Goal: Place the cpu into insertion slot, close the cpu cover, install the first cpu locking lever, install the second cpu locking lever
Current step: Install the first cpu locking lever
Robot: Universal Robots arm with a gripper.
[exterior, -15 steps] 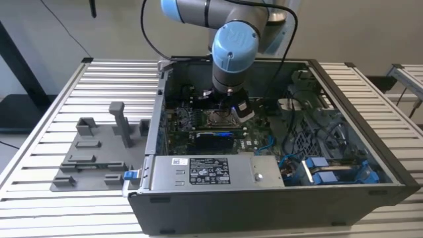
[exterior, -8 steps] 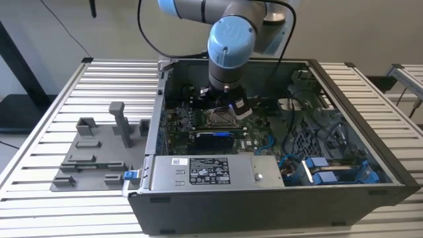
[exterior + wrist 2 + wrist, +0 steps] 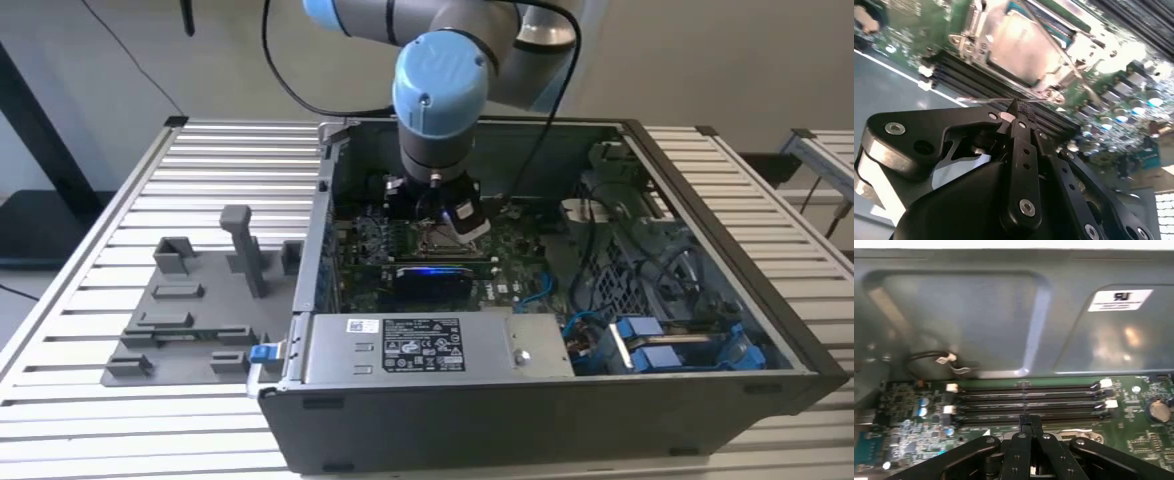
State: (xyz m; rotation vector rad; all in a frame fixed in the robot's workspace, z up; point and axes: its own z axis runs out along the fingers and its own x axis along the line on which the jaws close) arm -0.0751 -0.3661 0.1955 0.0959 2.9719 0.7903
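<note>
My gripper hangs inside the open computer case, right over the insertion slot on the green board. In the second wrist view the cpu lies in the slot with its silver-grey face showing. The cpu cover, a silvery frame, lies down around it. A thin wire lever crosses the frame's edge. A second thin lever runs just beside my fingertips. The gripper is shut, with nothing seen between its fingers. In the first wrist view the gripper sits close above the board.
Memory slots run beside the socket, with the case wall behind them. A black block and the labelled power-supply box sit nearer the camera. Thin blue cables show right of the exterior view's centre. A grey fixture lies outside the case.
</note>
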